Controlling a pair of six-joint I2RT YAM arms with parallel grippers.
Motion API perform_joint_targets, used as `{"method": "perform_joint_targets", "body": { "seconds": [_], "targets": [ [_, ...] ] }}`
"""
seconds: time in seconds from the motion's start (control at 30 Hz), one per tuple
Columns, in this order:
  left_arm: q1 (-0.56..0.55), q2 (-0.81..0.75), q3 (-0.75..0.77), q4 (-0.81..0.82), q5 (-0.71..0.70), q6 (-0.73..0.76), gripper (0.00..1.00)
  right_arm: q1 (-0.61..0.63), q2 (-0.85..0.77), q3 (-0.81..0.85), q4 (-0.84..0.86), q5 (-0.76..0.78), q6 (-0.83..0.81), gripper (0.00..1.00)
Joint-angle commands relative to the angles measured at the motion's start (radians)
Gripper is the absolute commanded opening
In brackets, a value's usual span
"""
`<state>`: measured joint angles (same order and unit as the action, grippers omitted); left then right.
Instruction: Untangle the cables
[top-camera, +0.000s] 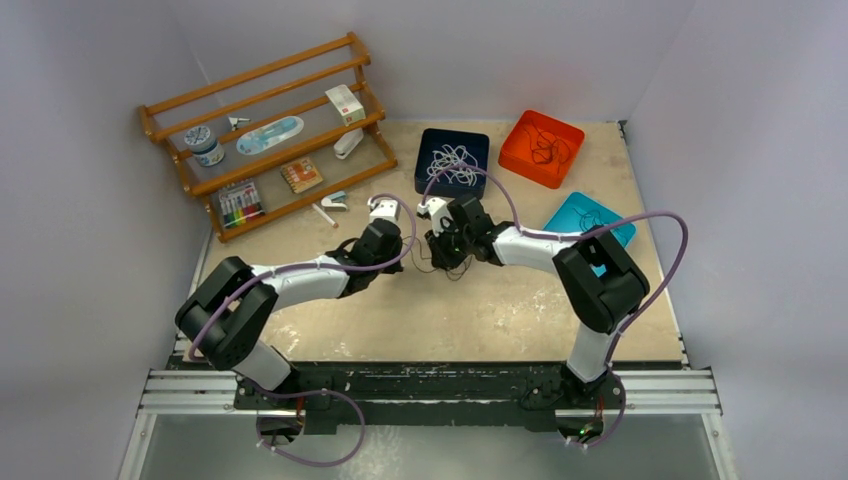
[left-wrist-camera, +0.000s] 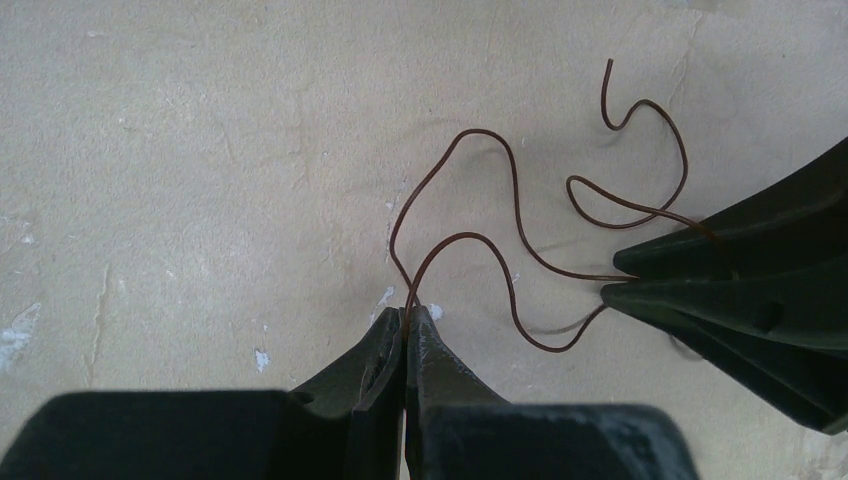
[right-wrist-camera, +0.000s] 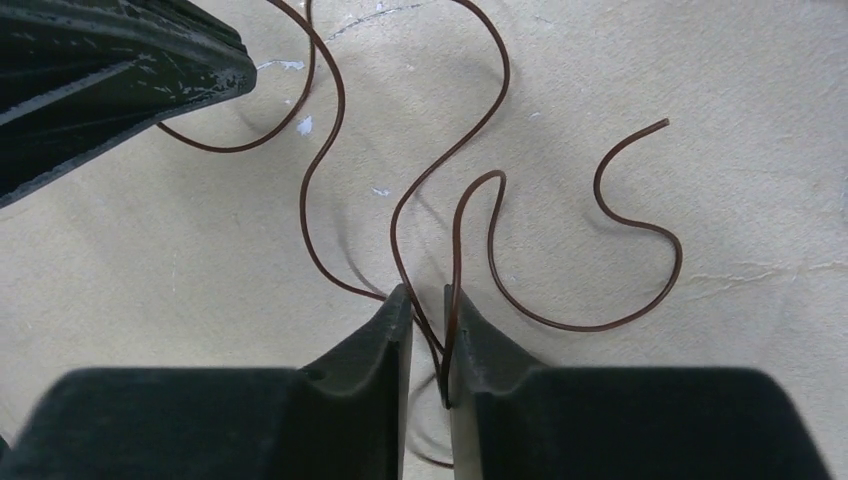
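A thin dark-brown cable (left-wrist-camera: 485, 131) lies in loose curls on the beige table between my two grippers; no knot and no white cable shows there. My left gripper (left-wrist-camera: 407, 312) is shut on a doubled strand of it at the fingertips. My right gripper (right-wrist-camera: 428, 292) has its jaws a narrow gap apart, and three strands of the cable (right-wrist-camera: 681, 262) run down between them without being pinched. In the top view the left gripper (top-camera: 405, 256) and right gripper (top-camera: 440, 250) face each other closely at mid-table. Each one shows in the other's wrist view: the right gripper (left-wrist-camera: 610, 278) and the left gripper (right-wrist-camera: 240, 70).
A navy tray (top-camera: 428, 140) holds white cables, an orange tray (top-camera: 520, 125) holds dark cables, and a teal tray (top-camera: 575, 212) sits by the right arm. A wooden rack (top-camera: 270, 130) with small items stands at the back left.
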<state>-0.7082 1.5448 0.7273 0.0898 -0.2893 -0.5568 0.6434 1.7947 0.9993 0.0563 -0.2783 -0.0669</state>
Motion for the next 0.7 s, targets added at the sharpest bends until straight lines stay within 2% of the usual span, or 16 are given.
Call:
{"method": "perform_joint_targets", "body": {
  "seconds": [0.0, 0.07, 0.13, 0.27, 0.37, 0.67],
  "targets": [
    [0.002, 0.01, 0.04, 0.042, -0.012, 0.011, 0.0, 0.008, -0.036, 0.028, 0.046, 0.008, 0.015, 0.13],
    [0.002, 0.005, 0.05, 0.032, -0.012, 0.01, 0.0, 0.007, -0.076, 0.019, 0.059, 0.019, 0.024, 0.04],
    [0.002, -0.013, 0.065, 0.017, -0.012, 0.008, 0.08, 0.007, -0.116, 0.013, 0.052, 0.027, 0.034, 0.0],
    [0.002, -0.081, 0.107, -0.021, -0.029, 0.007, 0.27, 0.004, -0.211, 0.016, 0.028, 0.081, 0.095, 0.0],
    [0.002, -0.136, 0.139, -0.05, -0.037, 0.014, 0.37, 0.003, -0.278, 0.039, -0.001, 0.133, 0.114, 0.0],
    [0.001, -0.251, 0.166, -0.125, -0.086, 0.042, 0.48, -0.101, -0.322, 0.211, -0.171, 0.224, 0.107, 0.0]
  ]
}}
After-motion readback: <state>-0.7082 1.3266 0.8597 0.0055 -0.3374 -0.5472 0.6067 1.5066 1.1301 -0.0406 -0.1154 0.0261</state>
